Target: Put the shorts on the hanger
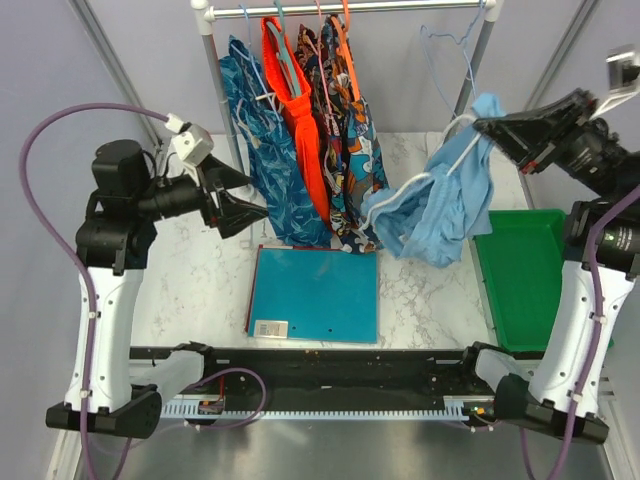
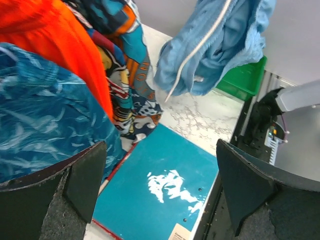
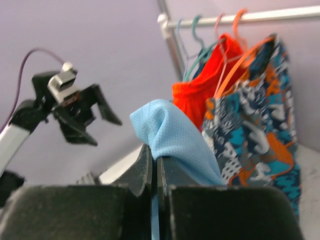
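The light sky-blue shorts [image 1: 440, 205] hang in the air above the table's right side, with a white drawstring [image 2: 196, 50] dangling. My right gripper [image 1: 484, 127] is shut on their top edge; in the right wrist view the jaws [image 3: 154, 161] pinch a fold of the blue fabric [image 3: 175, 132]. The pale blue wire hanger [image 1: 449, 45] hangs on the rail just above the shorts; I cannot tell whether it touches them. My left gripper [image 1: 245, 197] is open and empty, left of the hung clothes, above a teal folder [image 2: 165, 185].
A clothes rail [image 1: 350, 8] at the back carries leafy blue shorts [image 1: 265, 140], orange shorts [image 1: 295, 110] and patterned shorts [image 1: 355, 150]. The teal folder [image 1: 315, 295] lies at the front middle. A green tray [image 1: 520, 275] sits at the right.
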`<state>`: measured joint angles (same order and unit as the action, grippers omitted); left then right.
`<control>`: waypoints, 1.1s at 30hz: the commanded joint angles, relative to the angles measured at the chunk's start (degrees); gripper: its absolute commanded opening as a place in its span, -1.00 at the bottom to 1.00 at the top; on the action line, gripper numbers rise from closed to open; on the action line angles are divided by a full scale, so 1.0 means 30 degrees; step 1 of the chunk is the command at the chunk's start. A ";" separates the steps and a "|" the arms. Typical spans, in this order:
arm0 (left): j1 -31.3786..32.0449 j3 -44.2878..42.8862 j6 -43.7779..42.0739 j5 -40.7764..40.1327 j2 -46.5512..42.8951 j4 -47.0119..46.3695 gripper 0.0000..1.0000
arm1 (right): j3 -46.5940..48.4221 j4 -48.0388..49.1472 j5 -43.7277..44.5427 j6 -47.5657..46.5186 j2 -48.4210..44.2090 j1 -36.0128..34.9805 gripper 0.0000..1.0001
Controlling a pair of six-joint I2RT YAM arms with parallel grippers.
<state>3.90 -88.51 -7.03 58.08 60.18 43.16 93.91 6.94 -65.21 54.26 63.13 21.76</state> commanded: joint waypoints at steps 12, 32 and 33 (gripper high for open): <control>0.5023 0.6499 -0.4477 -0.3157 -0.1484 0.0292 0.93 | -1.1879 -1.6247 0.9449 -1.7898 -0.3672 -1.0006 0.29; 1.5809 1.4208 -1.8452 -1.0952 0.3170 -0.5887 0.54 | -0.8045 -2.3583 1.0518 -2.8486 0.1249 -1.0065 0.75; 1.5838 1.4384 -1.8980 -1.0953 0.3519 -0.6121 0.54 | -0.7838 -2.3612 1.0371 -2.8603 0.1279 -1.0065 0.74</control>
<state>50.48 -47.88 -49.54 28.23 68.75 32.25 65.54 -62.33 -30.26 -28.25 66.04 -8.40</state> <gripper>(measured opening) 0.777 0.880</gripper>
